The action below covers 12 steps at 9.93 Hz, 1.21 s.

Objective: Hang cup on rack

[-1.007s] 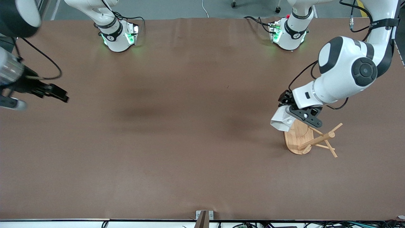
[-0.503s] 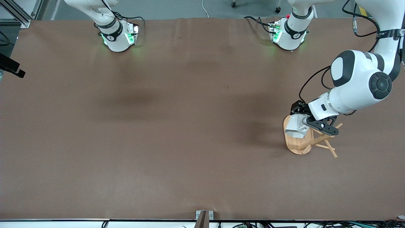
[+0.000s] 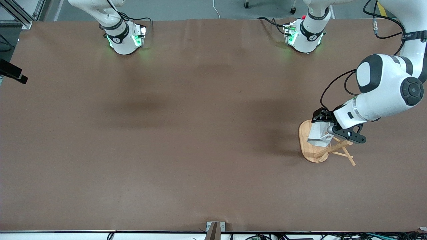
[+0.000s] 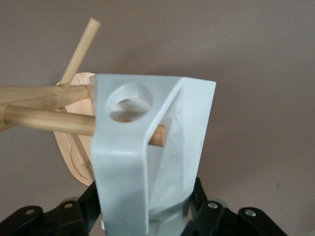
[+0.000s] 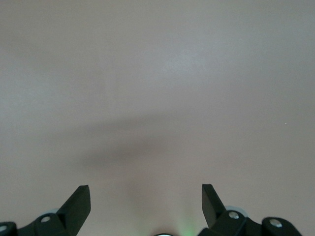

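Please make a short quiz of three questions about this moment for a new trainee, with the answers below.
1. True or false: the left gripper holds the cup over the rack.
2. What passes through the cup in the left wrist view? A) a peg B) a cable C) nothing
3. Fill in: the right gripper is ____, over the bare table.

Key: 1 true. 2 A: a peg enters one side and its tip shows inside. 3 open.
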### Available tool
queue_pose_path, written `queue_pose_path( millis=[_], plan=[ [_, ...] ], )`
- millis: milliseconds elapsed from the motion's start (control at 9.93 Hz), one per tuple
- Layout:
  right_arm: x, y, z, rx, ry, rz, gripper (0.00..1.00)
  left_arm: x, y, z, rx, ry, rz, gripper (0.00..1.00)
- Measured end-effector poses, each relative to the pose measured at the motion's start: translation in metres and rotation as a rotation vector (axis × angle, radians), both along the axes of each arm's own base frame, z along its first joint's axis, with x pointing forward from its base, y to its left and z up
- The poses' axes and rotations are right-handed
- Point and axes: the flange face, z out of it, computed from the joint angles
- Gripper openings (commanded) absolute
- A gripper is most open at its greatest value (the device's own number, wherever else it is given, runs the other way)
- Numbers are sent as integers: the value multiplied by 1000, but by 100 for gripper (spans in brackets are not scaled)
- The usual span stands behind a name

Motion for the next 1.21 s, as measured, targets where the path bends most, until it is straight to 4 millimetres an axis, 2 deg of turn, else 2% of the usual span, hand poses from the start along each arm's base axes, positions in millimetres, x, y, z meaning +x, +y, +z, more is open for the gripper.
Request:
queue_pose_path(
  millis=[302,403,503,604,906,1007,1208],
  plan=[
    [0,2,0,0,0,5,100,2,18,-6,3,11,32,6],
    [0,2,0,0,0,6,100,3,18,-9,0,11,35,27],
    [0,2,0,0,0,7,100,3,19,-9,-1,11,38,81],
    [0,2,0,0,0,7,100,3,21,-10,-1,13,41,100],
    [0,2,0,0,0,6,100,5,32,-4,-1,3,53,100],
    [0,2,0,0,0,6,100,6,36,5,1,-10,65,100],
    [0,2,0,0,0,6,100,0,37,37,8,-27,101,100]
  ],
)
